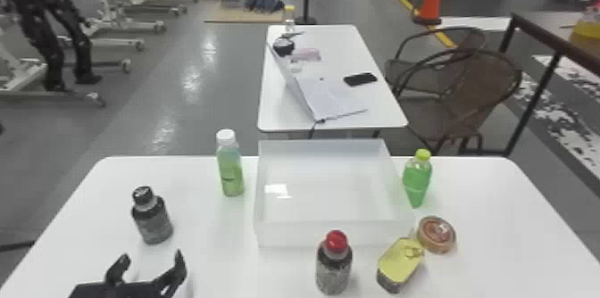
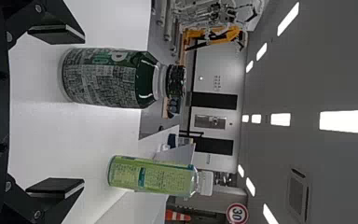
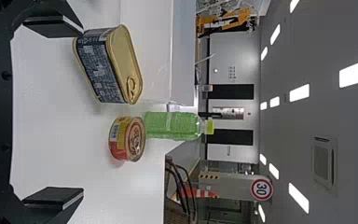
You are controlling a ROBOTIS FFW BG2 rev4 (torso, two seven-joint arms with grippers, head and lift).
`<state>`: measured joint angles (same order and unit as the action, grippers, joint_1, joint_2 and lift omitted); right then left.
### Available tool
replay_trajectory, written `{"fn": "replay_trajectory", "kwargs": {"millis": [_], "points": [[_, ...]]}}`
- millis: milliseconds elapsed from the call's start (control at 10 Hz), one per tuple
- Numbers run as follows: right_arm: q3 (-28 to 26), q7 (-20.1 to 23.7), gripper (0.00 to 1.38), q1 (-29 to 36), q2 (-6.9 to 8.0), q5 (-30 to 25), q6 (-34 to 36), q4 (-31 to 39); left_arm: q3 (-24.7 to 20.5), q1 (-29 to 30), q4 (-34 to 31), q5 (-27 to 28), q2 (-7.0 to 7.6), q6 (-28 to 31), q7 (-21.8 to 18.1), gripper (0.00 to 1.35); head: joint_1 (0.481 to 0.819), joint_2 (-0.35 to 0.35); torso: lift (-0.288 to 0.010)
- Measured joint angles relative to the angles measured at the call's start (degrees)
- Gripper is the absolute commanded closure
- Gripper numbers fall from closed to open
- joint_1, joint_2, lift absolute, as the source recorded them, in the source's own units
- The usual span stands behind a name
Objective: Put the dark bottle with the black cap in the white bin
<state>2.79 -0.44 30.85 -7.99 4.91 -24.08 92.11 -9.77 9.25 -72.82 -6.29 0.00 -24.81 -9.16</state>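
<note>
Start low on the left with the left gripper (image 1: 152, 255), fingers spread wide and holding nothing. Find the dark bottle with the black cap (image 1: 152, 219) at about twelve o'clock from there, just past the fingertips, upright on the table (image 1: 201, 234), long axis vertical. Sits off centre toward the left finger in the left wrist view, so probably calls for a slight shift toward eleven before closing around the sides. Is far nearer this gripper than the other.

Meet the white-capped bottle (image 1: 231, 170) next, upright at about two o'clock from the dark one and close beside the white bin (image 1: 290, 234); could get knocked on a low carry. Reach the bin at between two and three o'clock; likely needs a lift over the wall.

Then, around the bin, note the red-capped bottle (image 1: 334, 266) at six o'clock, the yellow can (image 1: 399, 263) at five, the green bottle (image 1: 417, 181) at three and the round tin (image 1: 436, 234) at four. End with the right gripper (image 3: 83, 111), also wide apart and empty, facing can and tin.
</note>
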Motion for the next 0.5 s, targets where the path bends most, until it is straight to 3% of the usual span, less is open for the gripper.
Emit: {"fn": "replay_trajectory", "kwargs": {"millis": [500], "points": [[0.02, 0.05, 0.10, -0.26, 0.17, 0.10, 0.00, -0.27, 0.44, -9.00, 8.90, 1.99, 0.00, 0.28, 5.77, 0.20, 0.549, 0.000, -0.100]]}}
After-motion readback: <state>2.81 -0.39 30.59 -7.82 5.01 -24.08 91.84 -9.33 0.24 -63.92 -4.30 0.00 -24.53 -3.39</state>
